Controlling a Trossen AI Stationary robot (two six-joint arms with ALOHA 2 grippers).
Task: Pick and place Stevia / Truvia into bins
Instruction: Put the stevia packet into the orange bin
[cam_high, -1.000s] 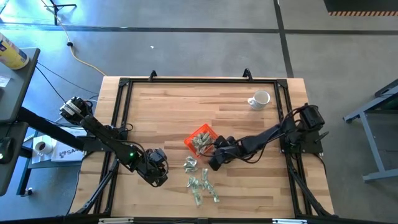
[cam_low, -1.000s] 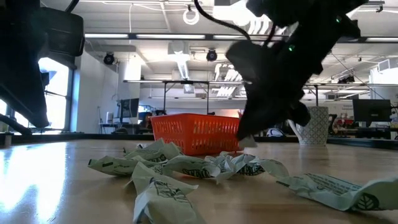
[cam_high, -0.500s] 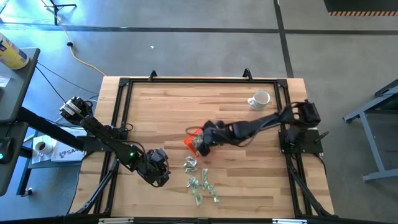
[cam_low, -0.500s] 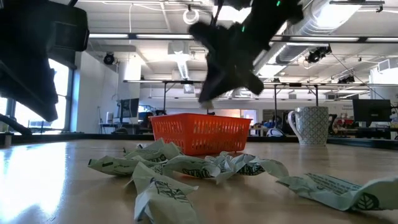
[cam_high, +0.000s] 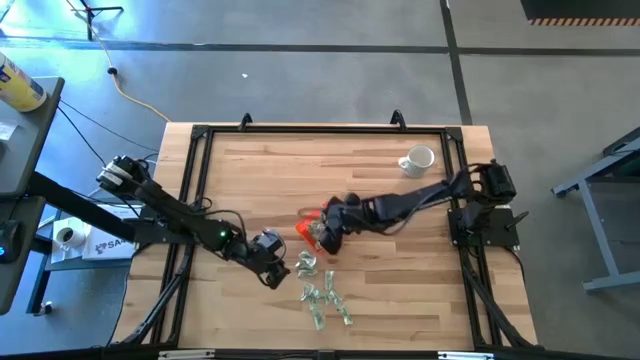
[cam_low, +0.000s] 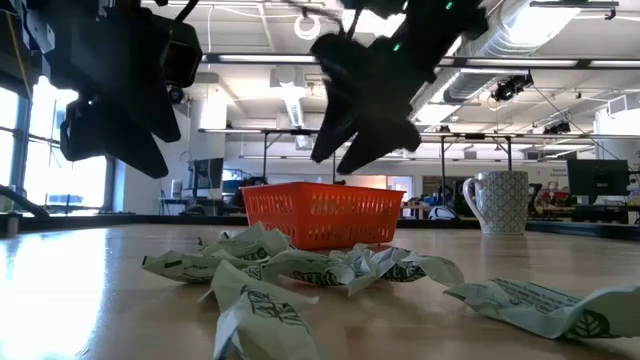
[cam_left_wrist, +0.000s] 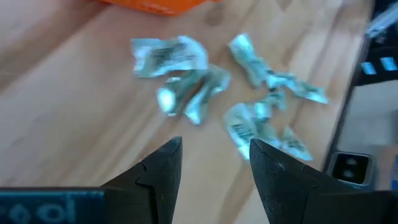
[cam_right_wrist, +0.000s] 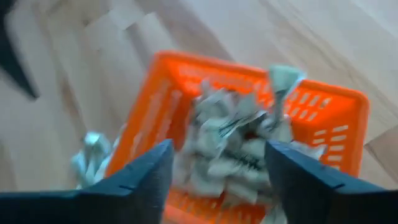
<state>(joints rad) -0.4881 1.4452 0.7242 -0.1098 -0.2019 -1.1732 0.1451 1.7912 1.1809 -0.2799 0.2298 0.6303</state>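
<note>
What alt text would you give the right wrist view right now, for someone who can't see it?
The right gripper, fingers apart, hangs over the orange tray, which holds a heap of crumpled pale green and white sachets. One sachet shows above the pile near the tray's far wall, and the wooden table lies beyond.

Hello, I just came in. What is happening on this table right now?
Two robot arms are sorting sweetener sachets into an orange tray. The right gripper hangs open over the tray, which already holds a heap of sachets; one sachet appears to be dropping in. The left gripper, also open and empty, hovers above the loose sachets on the wooden table. A white mug stands apart, untouched.
</note>
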